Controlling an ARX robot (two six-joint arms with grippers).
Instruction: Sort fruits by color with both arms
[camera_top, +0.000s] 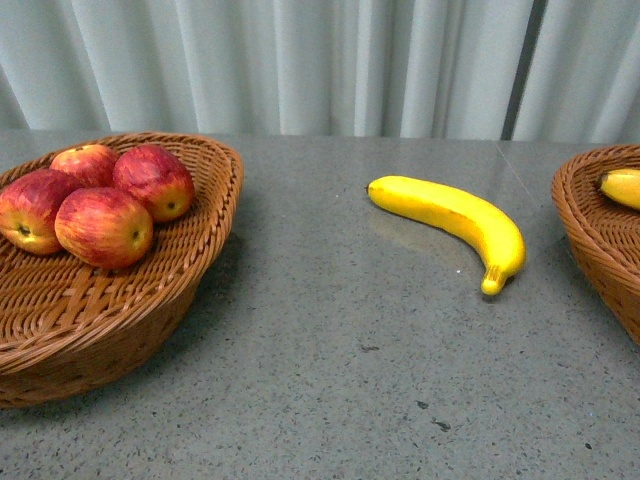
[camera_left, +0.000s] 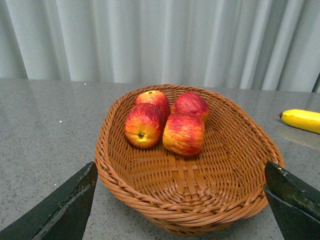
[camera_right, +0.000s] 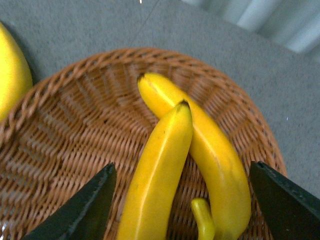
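Several red apples (camera_top: 105, 225) lie together in the left wicker basket (camera_top: 215, 215). One yellow banana (camera_top: 455, 215) lies loose on the table between the two baskets. In the left wrist view my left gripper (camera_left: 180, 202) is open, hanging before the near rim of the apple basket (camera_left: 150, 197), apart from the apples (camera_left: 183, 133). My right gripper (camera_right: 182, 205) is open just over two bananas (camera_right: 160, 170) that lie in the right basket (camera_right: 65, 135). The loose banana (camera_right: 12, 75) shows beside that basket's rim. Neither arm appears in the front view.
The right basket (camera_top: 585, 230) sits at the table's right edge of view, a banana tip (camera_top: 622, 187) showing inside. A pale pleated curtain (camera_top: 320, 60) closes off the back. The grey speckled table (camera_top: 330, 380) stretches bare in front.
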